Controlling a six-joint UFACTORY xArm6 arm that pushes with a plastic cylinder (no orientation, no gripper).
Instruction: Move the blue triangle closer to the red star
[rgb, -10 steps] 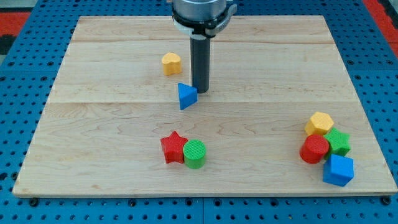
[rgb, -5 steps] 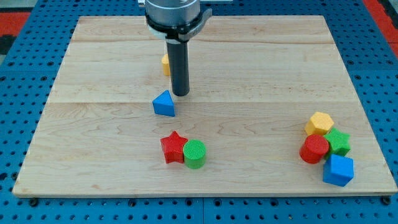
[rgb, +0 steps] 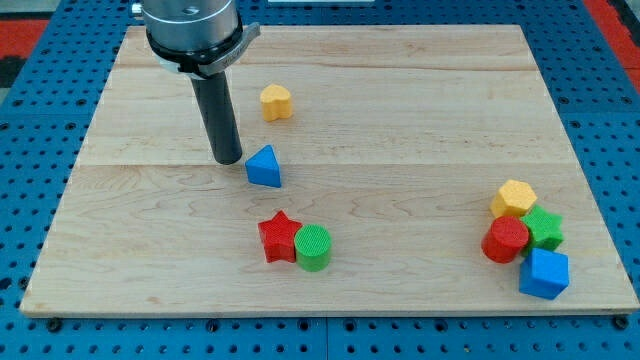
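The blue triangle (rgb: 264, 167) lies on the wooden board (rgb: 400, 120) left of centre. The red star (rgb: 279, 238) lies below it toward the view's bottom, touching a green cylinder (rgb: 313, 247) on its right. A clear gap separates triangle and star. My tip (rgb: 228, 160) rests on the board just left of the blue triangle, close to its left edge, with the rod rising to the view's top left.
A yellow block (rgb: 276, 101) sits above the triangle. At the view's right bottom, a yellow block (rgb: 514, 198), green block (rgb: 545, 227), red cylinder (rgb: 505, 240) and blue block (rgb: 544, 273) cluster near the board's edge.
My tip went from the triangle's upper right to its left side. The blue triangle was pushed left and down in the first half second, then stayed put.
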